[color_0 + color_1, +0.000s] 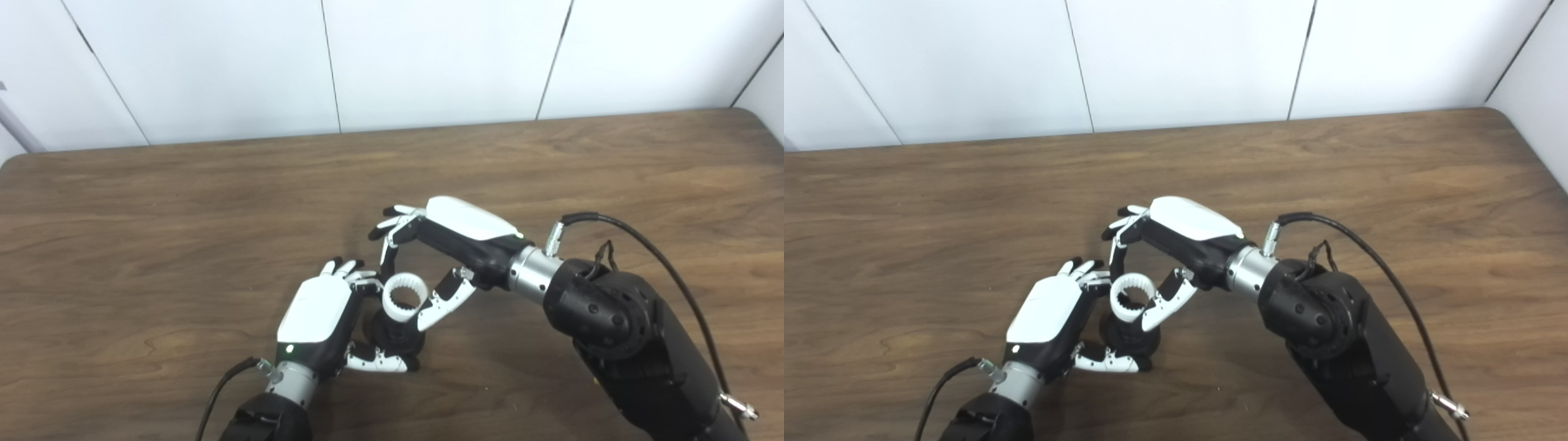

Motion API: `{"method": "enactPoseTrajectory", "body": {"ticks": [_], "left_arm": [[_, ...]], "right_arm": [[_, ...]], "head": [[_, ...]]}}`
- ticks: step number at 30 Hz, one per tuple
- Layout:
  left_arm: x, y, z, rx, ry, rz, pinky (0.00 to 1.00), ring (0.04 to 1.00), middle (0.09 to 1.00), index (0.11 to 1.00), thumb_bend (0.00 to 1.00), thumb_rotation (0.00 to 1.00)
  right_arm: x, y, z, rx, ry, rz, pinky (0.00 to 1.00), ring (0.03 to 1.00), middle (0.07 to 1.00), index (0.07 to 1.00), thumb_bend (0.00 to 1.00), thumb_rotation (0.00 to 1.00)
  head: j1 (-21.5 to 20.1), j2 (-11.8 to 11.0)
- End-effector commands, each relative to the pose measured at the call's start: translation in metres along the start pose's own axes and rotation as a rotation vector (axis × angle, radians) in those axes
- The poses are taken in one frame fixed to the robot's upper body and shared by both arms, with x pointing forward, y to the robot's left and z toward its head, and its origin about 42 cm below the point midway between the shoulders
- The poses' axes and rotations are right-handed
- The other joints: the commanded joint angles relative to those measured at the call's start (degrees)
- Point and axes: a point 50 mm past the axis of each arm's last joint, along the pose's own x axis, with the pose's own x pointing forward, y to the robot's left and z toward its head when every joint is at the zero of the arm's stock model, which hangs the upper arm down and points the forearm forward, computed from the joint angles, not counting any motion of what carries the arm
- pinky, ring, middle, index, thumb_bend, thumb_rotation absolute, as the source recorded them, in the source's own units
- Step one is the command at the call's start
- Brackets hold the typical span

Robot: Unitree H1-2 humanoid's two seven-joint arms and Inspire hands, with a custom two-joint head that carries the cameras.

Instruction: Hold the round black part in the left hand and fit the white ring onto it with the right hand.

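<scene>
My left hand [324,321] is shut on the round black part [395,337], holding it low over the wooden table [184,214] near the front middle, thumb under it. The white ring [404,298], toothed on the inside, is held just above the black part. My right hand [441,245] comes in from the right and is shut on the ring, pinching it between its thumb [444,303] and a finger. The same shows in the right eye view: left hand [1050,318], ring [1132,298], black part [1130,340], right hand [1176,242]. Most of the black part is hidden by the fingers.
A black cable [661,257] loops over my right forearm. White wall panels [429,55] stand behind the table's far edge. The table's right corner [1507,116] is rounded.
</scene>
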Motion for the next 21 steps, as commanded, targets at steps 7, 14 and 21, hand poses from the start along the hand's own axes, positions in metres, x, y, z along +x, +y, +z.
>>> {"method": "enactPoseTrajectory", "body": {"ticks": [7,14,21], "left_arm": [[0.003,-0.004,0.005,0.002,-0.012,-0.02,1.0,0.919,0.795,0.485,0.52,0.05],[0.003,-0.004,0.006,0.003,-0.011,-0.017,1.0,0.927,0.797,0.485,0.52,0.05],[0.003,-0.003,0.007,0.006,-0.008,-0.02,1.0,0.928,0.797,0.485,0.52,0.05]], "right_arm": [[0.002,-0.003,0.003,-0.043,-0.032,-0.014,0.95,0.969,0.853,0.484,0.52,0.14],[0.005,0.002,-0.002,-0.035,-0.015,0.009,0.96,0.977,0.864,0.484,0.52,0.14],[0.007,0.006,-0.006,-0.037,0.008,0.022,0.97,0.983,0.865,0.485,0.52,0.14]], "head": [[0.3,0.3],[0.4,0.4],[0.4,0.6]]}}
